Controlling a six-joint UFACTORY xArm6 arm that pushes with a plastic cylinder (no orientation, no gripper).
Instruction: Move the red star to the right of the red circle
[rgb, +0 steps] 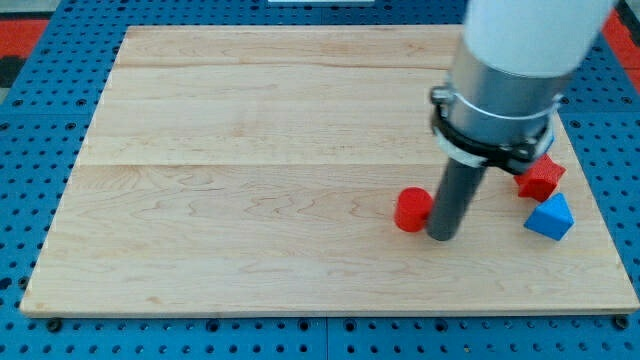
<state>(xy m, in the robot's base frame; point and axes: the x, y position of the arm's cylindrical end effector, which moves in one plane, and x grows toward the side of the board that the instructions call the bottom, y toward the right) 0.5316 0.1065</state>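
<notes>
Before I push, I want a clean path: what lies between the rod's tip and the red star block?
In the camera view, only bare wooden board lies between my tip and the red star block.

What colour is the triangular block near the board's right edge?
Blue; the triangular block shows clearly in the camera view, just below the red star.

Bright, even light, soft shadows, sharp focus; the arm's white top looks perhaps overexposed.

The circle (411, 210) sits on the tabletop (250, 190) just at the view's left of my tip (440, 236), touching or nearly so. The star (541, 178) lies to the tip's right and toward the view's top. The triangle (550, 218) lies right of the tip, just below the star.
</notes>
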